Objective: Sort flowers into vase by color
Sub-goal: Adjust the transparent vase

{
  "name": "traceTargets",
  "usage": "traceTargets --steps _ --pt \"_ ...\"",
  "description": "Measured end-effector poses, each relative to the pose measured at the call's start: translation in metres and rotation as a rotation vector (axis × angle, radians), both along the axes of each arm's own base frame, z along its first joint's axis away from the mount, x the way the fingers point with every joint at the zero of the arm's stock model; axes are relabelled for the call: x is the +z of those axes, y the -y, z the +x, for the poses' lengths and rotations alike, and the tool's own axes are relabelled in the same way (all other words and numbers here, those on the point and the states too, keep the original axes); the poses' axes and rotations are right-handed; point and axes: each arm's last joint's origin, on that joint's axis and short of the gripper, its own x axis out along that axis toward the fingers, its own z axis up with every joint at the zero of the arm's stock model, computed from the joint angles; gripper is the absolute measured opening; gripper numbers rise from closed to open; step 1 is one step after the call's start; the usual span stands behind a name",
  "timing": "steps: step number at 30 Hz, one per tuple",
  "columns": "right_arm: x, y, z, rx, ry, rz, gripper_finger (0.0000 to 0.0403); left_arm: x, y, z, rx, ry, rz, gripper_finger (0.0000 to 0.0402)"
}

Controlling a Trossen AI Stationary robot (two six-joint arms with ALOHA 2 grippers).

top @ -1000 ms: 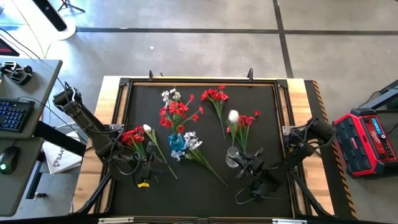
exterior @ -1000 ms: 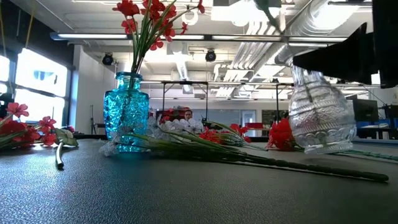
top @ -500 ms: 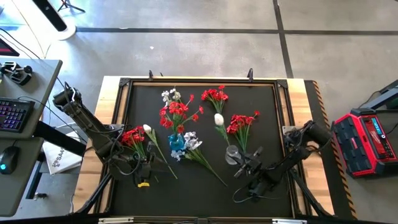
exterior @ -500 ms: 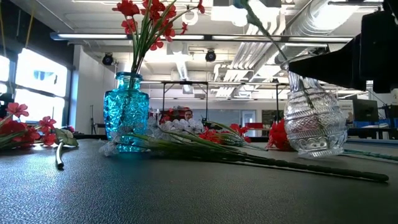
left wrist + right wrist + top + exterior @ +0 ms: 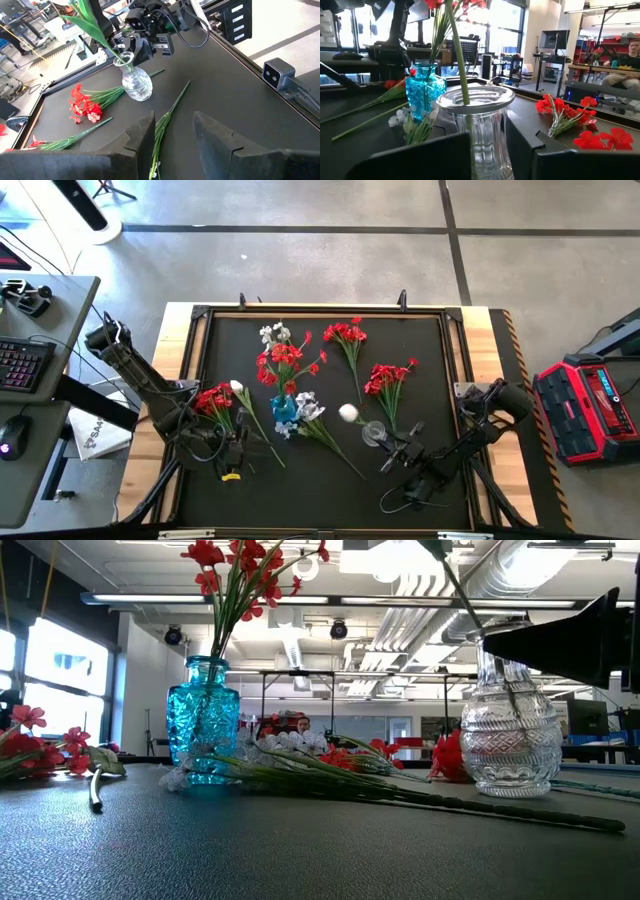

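The right gripper (image 5: 400,452) sits just beside the clear ribbed glass vase (image 5: 374,434), fingers parted around its neck. One white-blossomed sprig (image 5: 348,413) stands inside, leaning. A blue glass vase (image 5: 285,408) holds red blossoms. Two red sprigs (image 5: 390,380) lie nearby. Left gripper (image 5: 232,448) half-open.

Robotics lab or workshop. Bare concrete floor (image 5: 300,260) across top of high view. Exposed ceiling ducts (image 5: 420,600) at upper right of low view. Keyboard (image 5: 22,365) on desk at left edge; red toolbox (image 5: 590,405) at right edge. Seated person (image 5: 625,60) at workbench, upper right of right wrist view.
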Motion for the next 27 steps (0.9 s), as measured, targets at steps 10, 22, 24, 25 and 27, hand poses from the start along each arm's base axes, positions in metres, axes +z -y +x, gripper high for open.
traceTargets --steps 10,22,24,25,27 --pt "-0.005 0.0 0.001 0.03 -0.116 0.051 0.0158 0.0 0.0 0.0 0.007 -0.003 -0.016 0.0122" --pt "0.005 -0.004 -0.002 0.116 -0.283 0.16 0.0233 0.0 0.0 0.0 0.011 -0.003 -0.027 0.0122" --pt "0.005 -0.004 -0.002 0.118 -0.286 0.165 0.0232 0.0 0.0 0.0 0.013 -0.003 -0.032 0.0122" --pt "0.006 -0.004 -0.002 0.118 -0.286 0.165 0.0231 0.0 0.0 0.0 0.014 -0.004 -0.034 0.0122" --pt "0.009 -0.003 -0.003 0.124 -0.295 0.177 0.023 0.0 0.0 0.0 0.014 -0.004 -0.034 0.0122"
